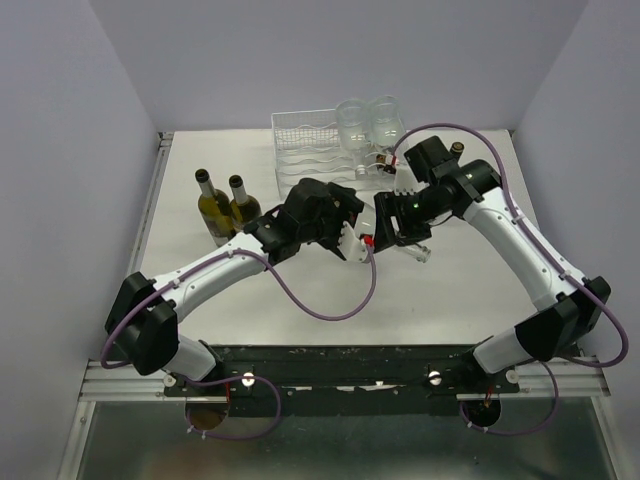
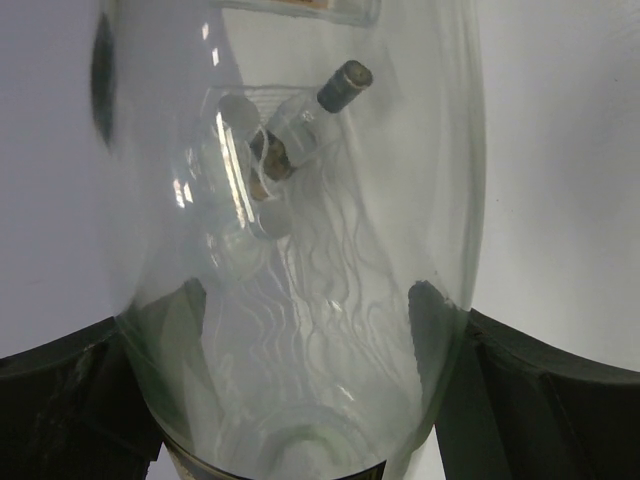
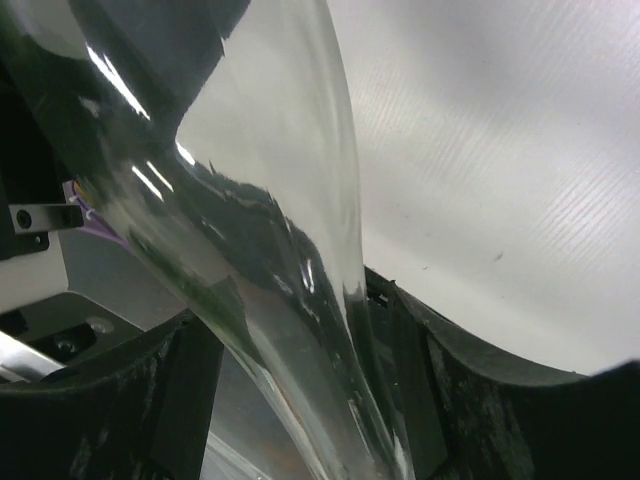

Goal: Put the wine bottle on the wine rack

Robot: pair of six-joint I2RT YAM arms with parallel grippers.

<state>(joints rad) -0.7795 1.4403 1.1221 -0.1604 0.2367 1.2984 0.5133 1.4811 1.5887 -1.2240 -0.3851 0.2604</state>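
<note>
Left claw [image 2: 310, 315]: fingers spread wide, both pressed against the flanks of the clear wine bottle [image 2: 300, 200], so it is clamped on the glass.

Right claw [image 3: 290, 325]: the same glass runs between its fingers, which stand partly apart. Cannot tell whether they grip the bottle.

Top view: the two claws meet nose to nose above the middle of the bench [image 1: 400, 320] with the bottle between them. It is held off the surface, near the wine rack [image 1: 300, 150] but short of it, off its front right corner.

Rack is at the back of the bench. Two clear bottles [image 1: 355, 122] are at its right end. Two dark bottles [image 1: 212, 208] stand on the bench to the left of the rack.

Step, as judged: hand-over of the bottle between the arms, not yet placement.

Next move calls for:
- a sure hold by one claw before the other lets go;
- the bottle brought level with a trough of the wavy shelf;
- laying it down without knocking the bottles at the right end.
</note>
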